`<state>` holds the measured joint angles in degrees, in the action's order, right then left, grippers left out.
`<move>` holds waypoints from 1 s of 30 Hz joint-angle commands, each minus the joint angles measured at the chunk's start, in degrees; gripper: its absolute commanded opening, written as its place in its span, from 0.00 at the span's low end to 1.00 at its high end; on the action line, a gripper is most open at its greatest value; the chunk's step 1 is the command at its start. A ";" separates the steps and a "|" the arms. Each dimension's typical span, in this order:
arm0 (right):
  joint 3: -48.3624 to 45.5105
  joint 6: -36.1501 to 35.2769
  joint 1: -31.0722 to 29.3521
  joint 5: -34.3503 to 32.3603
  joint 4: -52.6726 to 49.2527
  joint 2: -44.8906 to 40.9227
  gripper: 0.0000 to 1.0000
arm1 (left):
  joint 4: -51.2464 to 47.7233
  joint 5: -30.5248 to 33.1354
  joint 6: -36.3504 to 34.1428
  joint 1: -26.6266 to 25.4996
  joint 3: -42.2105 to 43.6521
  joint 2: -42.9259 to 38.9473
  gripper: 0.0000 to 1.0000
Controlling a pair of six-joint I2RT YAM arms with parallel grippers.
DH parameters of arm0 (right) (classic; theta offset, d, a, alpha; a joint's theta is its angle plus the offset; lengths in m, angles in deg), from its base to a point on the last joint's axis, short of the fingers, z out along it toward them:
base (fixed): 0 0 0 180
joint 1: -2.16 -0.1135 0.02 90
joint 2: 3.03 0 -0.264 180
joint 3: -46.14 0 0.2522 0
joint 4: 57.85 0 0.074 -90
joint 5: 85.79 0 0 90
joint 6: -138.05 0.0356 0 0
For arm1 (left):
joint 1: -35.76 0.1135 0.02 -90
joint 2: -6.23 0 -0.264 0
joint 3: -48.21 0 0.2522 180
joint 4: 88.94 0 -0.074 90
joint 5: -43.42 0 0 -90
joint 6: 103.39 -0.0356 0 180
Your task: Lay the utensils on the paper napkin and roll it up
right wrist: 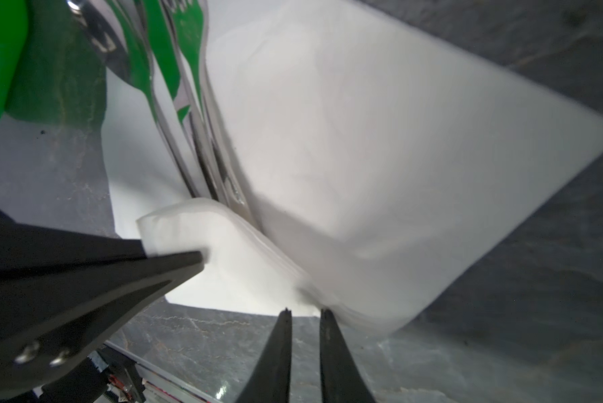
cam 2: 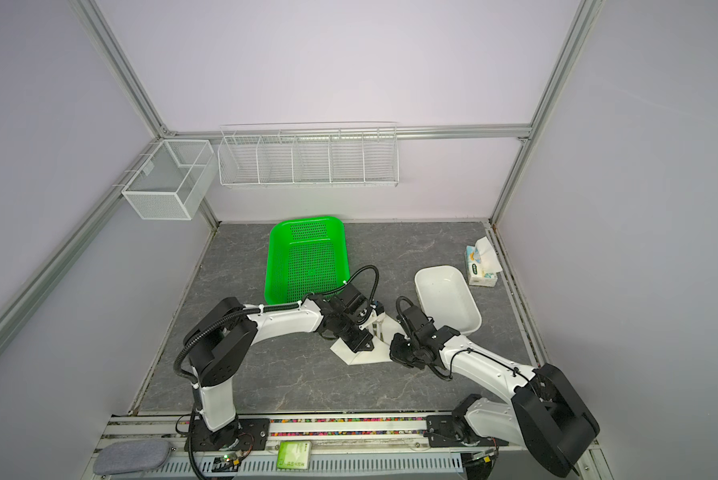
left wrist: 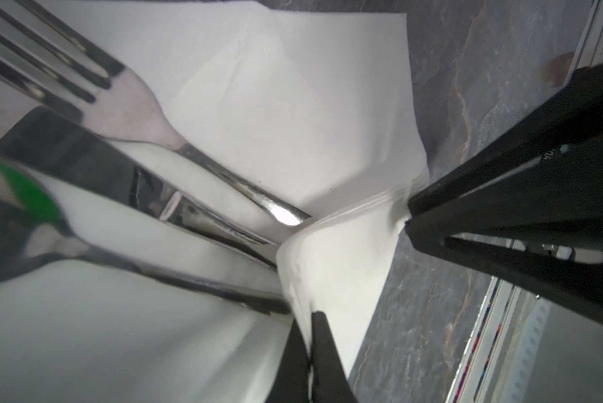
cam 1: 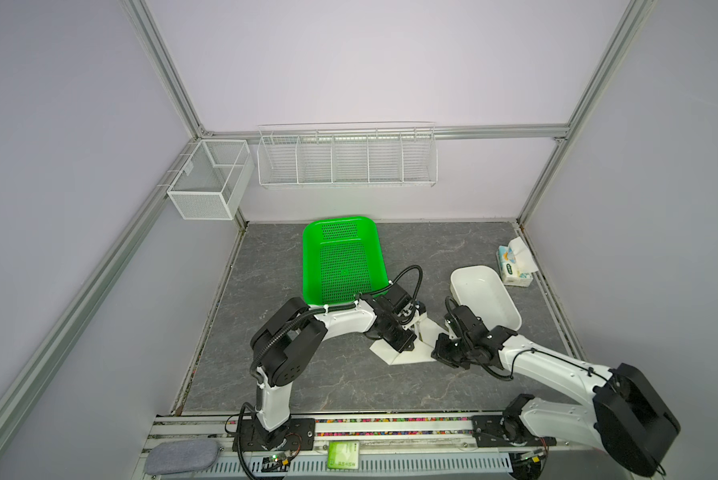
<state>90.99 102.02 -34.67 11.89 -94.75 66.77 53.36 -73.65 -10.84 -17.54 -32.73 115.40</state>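
A white paper napkin [left wrist: 275, 104] folds over fork [left wrist: 136, 115], knife [left wrist: 83, 157] and spoon [left wrist: 195, 284] handles. The left jaws pinch it; the right jaws, narrowly apart, touch its edge.

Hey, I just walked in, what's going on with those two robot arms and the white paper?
Two robot arms are wrapping cutlery. A fork, knife and spoon lie side by side on the paper napkin. The left hand is shut on a flap of it folded over the handle ends. The right hand has its tips at the napkin's edge, slightly apart; whether it grips is unclear. The napkin is not yet rolled.
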 commanded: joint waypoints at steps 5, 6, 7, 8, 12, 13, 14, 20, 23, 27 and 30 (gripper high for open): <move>0.64 -0.58 -0.34 -4.30 -6.65 3.09 0.18 | -0.04 -1.05 -1.42 -0.14 -0.65 0.03 0.05; 0.55 -0.54 -0.59 -4.39 -6.59 3.23 0.18 | -0.20 -1.00 -1.45 -0.14 -0.67 0.11 0.05; 0.55 -0.54 -0.73 -4.33 -6.51 3.39 0.18 | -0.12 -0.89 -1.49 -0.15 -0.67 0.17 0.05; 0.66 -0.62 -0.73 -4.22 -6.56 3.39 0.18 | -0.20 -0.85 -1.57 -0.14 -0.80 0.43 0.05; 2.32 -1.54 -0.87 -3.40 -6.46 1.42 0.18 | -1.23 -0.66 -1.84 -0.16 -1.81 1.23 0.05; 2.92 -1.83 -0.85 -2.92 -6.18 0.46 0.18 | -1.22 -0.53 -1.85 -0.15 -1.82 1.23 0.05; 3.22 -2.01 -0.89 -2.07 -5.38 -0.67 0.17 | -1.24 -0.42 -1.91 -0.17 -1.90 1.19 0.05; 4.84 -2.56 -0.74 4.52 0.74 -0.03 0.13 | -1.28 -0.79 -2.06 -0.19 -2.24 1.56 0.05; 5.94 -2.48 -0.72 4.12 0.91 3.69 0.13 | -0.94 -0.87 -1.96 -0.21 -2.17 1.67 0.05; 6.24 -1.18 -0.68 -1.04 -2.11 7.30 0.12 | -0.57 -0.91 -1.76 -0.18 -1.73 1.40 0.05; 5.96 -1.50 -0.81 -3.79 -4.80 8.77 0.11 | -0.68 -1.04 -1.83 -0.16 -1.68 1.36 0.06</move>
<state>96.87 99.95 -35.16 11.56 -95.88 74.44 53.01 -73.68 -11.50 -17.54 -33.32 116.27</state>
